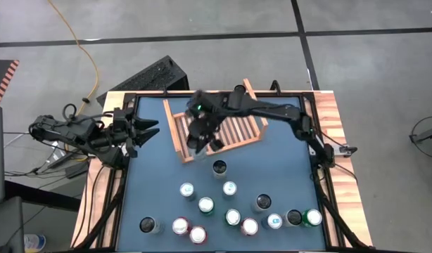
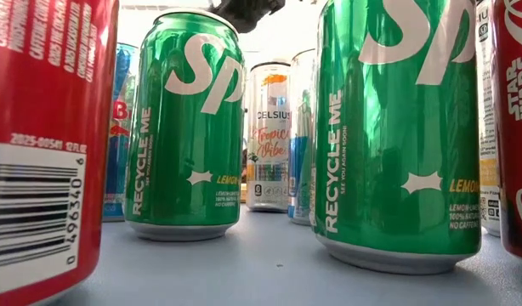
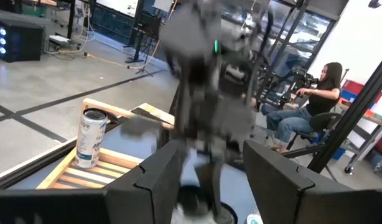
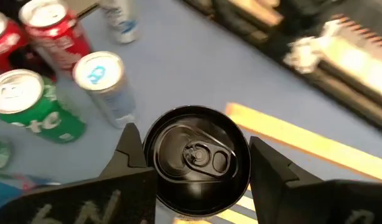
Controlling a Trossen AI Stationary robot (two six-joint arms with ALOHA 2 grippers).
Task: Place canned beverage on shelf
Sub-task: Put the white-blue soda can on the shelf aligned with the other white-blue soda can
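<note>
Presently a black-topped can (image 4: 196, 160) sits clamped between the right gripper's (image 1: 199, 143) fingers, at the near edge of the shelf (image 1: 233, 131), apparently not yet released. One pale can (image 3: 90, 138) already stands on the shelf's slats near a corner. About a dozen loose cans (image 1: 230, 188) remain on the blue table (image 1: 156, 183), on the shelf's near side. Left gripper (image 1: 147, 131) waits off the shelf's left side, jaws parted and empty.
</note>
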